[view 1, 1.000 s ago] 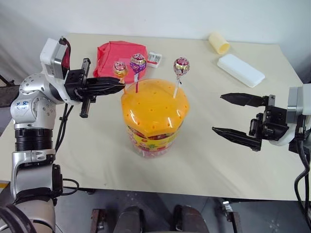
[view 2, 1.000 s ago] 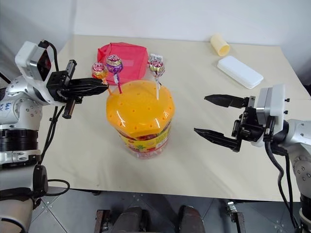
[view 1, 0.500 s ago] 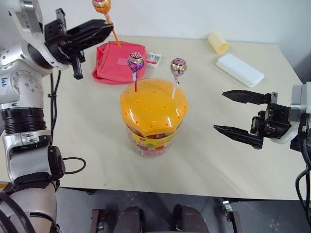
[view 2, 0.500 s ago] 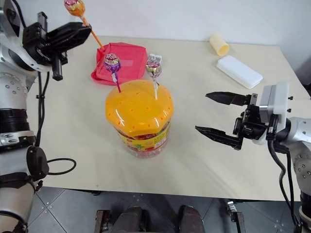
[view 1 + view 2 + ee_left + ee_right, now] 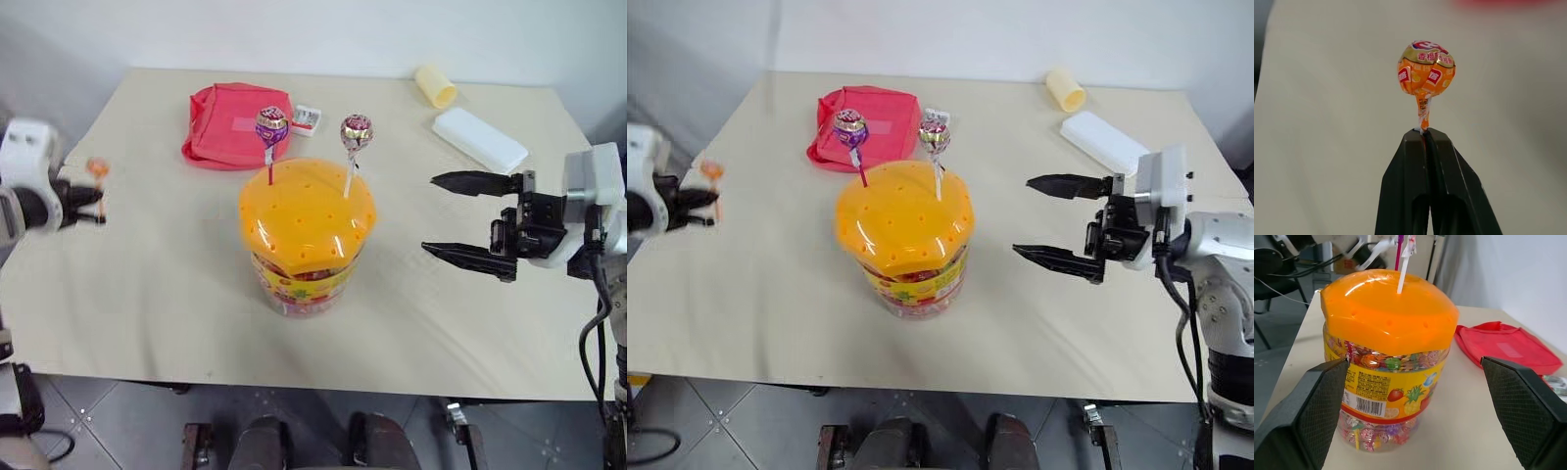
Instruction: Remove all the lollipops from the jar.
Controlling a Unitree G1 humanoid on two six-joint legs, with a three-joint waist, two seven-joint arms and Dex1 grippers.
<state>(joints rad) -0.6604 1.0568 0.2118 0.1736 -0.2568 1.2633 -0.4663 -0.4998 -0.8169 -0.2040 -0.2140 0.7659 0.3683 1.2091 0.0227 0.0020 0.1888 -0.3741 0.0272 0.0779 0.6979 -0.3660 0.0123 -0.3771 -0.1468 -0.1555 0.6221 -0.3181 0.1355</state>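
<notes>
Jar (image 5: 306, 235) at table (image 5: 176, 284) centre: your clear candy tub with holed orange lid, two lollipops planted in it, the purple lollipop (image 5: 271, 125) at 11 o'clock and the pink-silver lollipop (image 5: 357, 130) at 1 o'clock of the lid. Your left gripper (image 5: 1425, 133), out at 9 o'clock over the table's edge, is clamped tight on the stick of the orange-gold lollipop (image 5: 1426, 67). Your right gripper (image 5: 451, 215), at 3 o'clock of the jar and apart from it, stands spread wide and empty. Red pouch (image 5: 230, 125) lies at 11 o'clock behind the jar.
</notes>
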